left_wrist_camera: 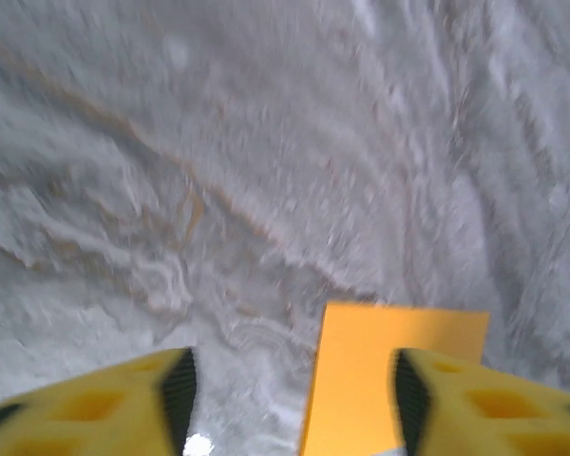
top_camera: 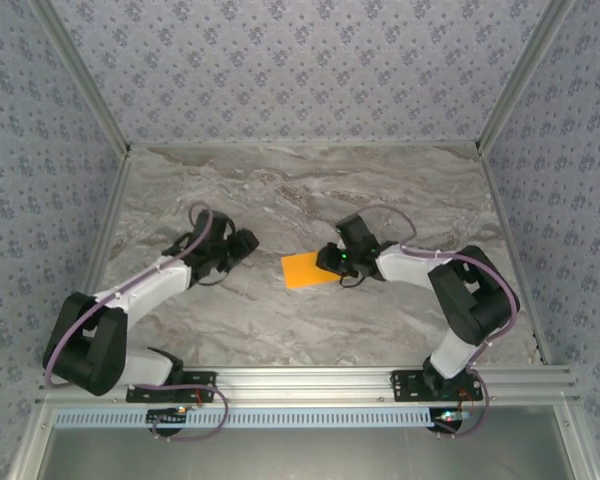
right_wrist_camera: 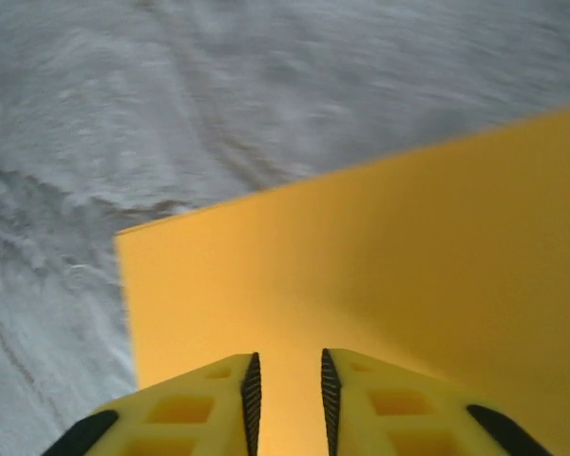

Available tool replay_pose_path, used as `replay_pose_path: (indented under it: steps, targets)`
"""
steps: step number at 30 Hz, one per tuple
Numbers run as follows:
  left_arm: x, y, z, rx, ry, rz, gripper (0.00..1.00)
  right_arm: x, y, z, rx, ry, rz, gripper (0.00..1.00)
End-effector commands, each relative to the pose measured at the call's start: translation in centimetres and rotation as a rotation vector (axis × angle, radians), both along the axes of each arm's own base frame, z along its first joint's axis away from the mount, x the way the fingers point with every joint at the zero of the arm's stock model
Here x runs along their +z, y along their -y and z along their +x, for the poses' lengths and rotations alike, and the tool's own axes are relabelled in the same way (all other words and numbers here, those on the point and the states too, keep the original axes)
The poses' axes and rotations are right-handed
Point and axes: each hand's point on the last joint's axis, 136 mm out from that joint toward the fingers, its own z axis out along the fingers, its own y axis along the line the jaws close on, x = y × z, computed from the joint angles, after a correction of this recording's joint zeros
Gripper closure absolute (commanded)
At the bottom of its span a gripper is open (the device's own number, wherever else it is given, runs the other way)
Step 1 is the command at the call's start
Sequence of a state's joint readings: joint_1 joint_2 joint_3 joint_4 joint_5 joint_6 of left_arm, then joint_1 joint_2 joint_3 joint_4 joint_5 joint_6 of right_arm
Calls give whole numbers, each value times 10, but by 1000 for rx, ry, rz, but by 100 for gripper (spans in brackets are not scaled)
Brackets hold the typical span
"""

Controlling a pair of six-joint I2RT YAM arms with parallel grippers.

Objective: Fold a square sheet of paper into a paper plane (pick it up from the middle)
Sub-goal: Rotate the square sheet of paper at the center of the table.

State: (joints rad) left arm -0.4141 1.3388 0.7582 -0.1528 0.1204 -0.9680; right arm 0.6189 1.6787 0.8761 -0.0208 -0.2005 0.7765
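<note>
One thin sheet (top_camera: 302, 272) lies flat on the table (top_camera: 280, 190); it looks light and floppy, best pinched at its middle. At its 3 o'clock edge hovers the right gripper (right_wrist_camera: 287, 366), jaws barely parted; the left gripper (left_wrist_camera: 294, 370), released, sits at 9 o'clock.

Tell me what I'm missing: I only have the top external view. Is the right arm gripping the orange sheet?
Observer: No clamp shows. In the right wrist view the right gripper has its jaws a narrow gap apart, and the square sheet of paper is visible through it.
Operator: And the left?
Observer: In its wrist view the left gripper has jaws wide apart, with the sheet on the table ahead, ungripped.
Operator: Any creases?
Observer: None visible up close; the surface looks plain and smooth.
</note>
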Motion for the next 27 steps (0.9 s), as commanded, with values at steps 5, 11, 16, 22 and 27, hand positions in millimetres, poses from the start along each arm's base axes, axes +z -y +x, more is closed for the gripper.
replay_pose_path:
  steps: [5, 11, 16, 22, 27]
  targets:
    - [16, -42, 3, -57, -44, 138, 2, -12, -42, 11, 64, -40, -239, 60]
    - [12, -50, 5, -80, -52, 105, 1, -27, -70, 10, 131, -83, -272, 60]
    - [4, -47, 4, -99, -69, 87, 1, -42, -75, -30, 286, -147, -298, 62]
    - [1, -35, 8, -140, -75, 35, 1, -54, -55, -114, 644, -190, -394, 66]
    - [0, -31, 8, -156, -75, 16, 1, -22, -27, -94, 566, -91, -425, 66]
